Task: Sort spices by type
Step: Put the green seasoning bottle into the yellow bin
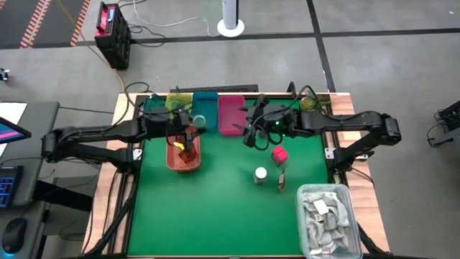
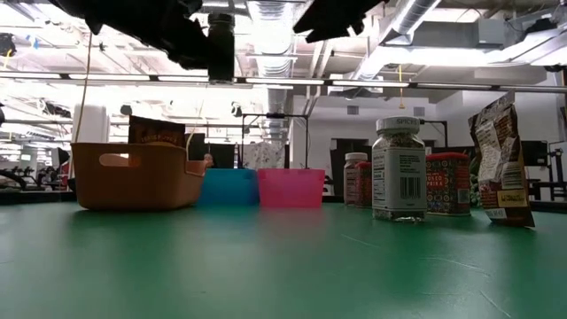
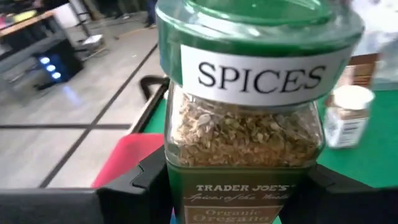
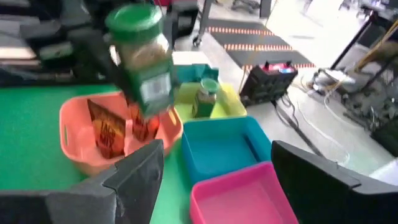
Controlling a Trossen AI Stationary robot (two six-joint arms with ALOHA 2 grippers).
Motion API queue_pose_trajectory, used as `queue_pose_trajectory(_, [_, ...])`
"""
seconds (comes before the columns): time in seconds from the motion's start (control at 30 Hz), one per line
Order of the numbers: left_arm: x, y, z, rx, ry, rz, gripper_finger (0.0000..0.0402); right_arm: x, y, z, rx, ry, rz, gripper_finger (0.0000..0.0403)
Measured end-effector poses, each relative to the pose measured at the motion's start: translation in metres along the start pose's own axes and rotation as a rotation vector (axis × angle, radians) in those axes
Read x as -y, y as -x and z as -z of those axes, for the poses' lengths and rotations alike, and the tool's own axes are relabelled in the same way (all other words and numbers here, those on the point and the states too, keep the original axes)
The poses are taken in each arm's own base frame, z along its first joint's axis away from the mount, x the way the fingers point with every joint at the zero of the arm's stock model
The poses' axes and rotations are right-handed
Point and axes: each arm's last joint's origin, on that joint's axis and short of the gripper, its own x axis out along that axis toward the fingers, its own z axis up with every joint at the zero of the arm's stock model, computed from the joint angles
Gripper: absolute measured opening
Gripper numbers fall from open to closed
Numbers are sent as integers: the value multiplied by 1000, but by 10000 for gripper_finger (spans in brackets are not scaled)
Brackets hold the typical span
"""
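My left gripper is shut on a glass jar with a green lid, labelled SPICES and filled with dried herb. It hangs over the orange tray, which holds red-brown sachets. A second greenish jar stands in the yellow tray. My right gripper is open and empty, in front of the pink tray. A pink pack, a white-capped jar and a sachet stand on the green mat. My left gripper pinches the green-lidded jar by the lower half of its glass body, one finger on each side. The lid end stands up past the fingers. In the right wrist view the jar is lifted clear and slightly tilted above the orange tray.
The yellow tray, a teal tray and the pink tray stand in a row along the far edge. A grey bin of pale rags sits at the near right corner. The mat's near left part is bare.
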Motion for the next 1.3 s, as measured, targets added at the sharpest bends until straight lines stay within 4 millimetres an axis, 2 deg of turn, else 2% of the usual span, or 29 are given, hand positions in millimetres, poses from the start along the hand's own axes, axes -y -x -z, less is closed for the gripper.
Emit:
queue_pose_trajectory(0.3, [-35, -5, 27, -204, 85, -180, 203, 2, -2, 26, -124, -3, 10, 329])
queue_pose_trajectory(0.5, [-39, -6, 63, -170, 137, -245, 202, 1, 1, 40, -76, -36, 34, 329])
queue_pose_trajectory(0.6, [-43, -2, 80, -148, 156, -331, 202, -1, 3, 47, -53, -48, 31, 329])
queue_pose_trajectory(0.73, [-49, 4, 94, -143, 201, -418, 203, -2, 3, 53, -35, -58, 30, 329])
queue_pose_trajectory(1.1, [-49, 21, 107, -197, 219, -548, 204, -4, 3, 54, -27, -56, 24, 329])
queue_pose_trajectory(1.3, [-46, 30, 108, -217, 276, -559, 204, -4, 3, 54, -25, -56, 23, 329])
